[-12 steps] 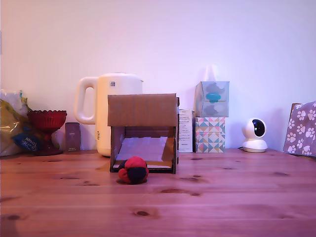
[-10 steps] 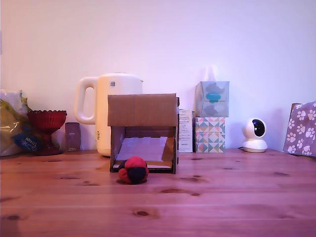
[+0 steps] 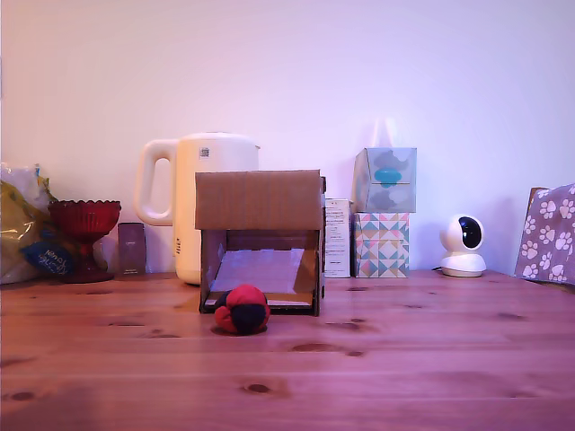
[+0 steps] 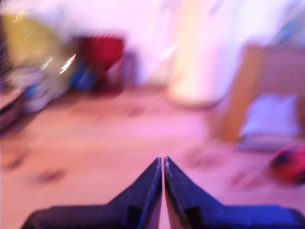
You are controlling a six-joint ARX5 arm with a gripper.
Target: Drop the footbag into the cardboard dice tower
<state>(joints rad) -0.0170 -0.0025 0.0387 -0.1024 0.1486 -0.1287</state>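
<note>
Hand (image 4: pixel 163 160): visible only in the wrist view. The two dark fingers (image 4: pixel 143 191) are pressed together, with only a hairline seam between the tips. Nothing is held between them and they touch nothing. The wrist view is blurred. The hand is not visible in the exterior view.

Footbag (image 3: pixel 242 309): red and dark panels. It rests on the bench (image 3: pixel 404 359), directly in front of the tower's lower opening and touching or almost touching its front edge. In the wrist view it appears as a red smear (image 4: pixel 290 164), well apart from the hand.

Tower (image 3: pixel 260 241): brown cardboard, upright, near the centre of the exterior view. Plain upper front panel; the open front below shows a pale sloped ramp.

Bench: reddish wood planks with dark knots.

Behind the tower, slightly toward the exterior view's left: a white kettle (image 3: pixel 193 193). Further left: a small dark box (image 3: pixel 131 249), a red goblet (image 3: pixel 84 233) and a crinkled bag (image 3: pixel 22 224). On the exterior view's right: a white carton (image 3: pixel 338 237) just beside the tower, two stacked tissue boxes (image 3: pixel 384 215), a small white camera (image 3: pixel 464 244) and a paw-print cloth (image 3: pixel 548 233) at the edge.

Background: a plain pale wall (image 3: pixel 359 72).
</note>
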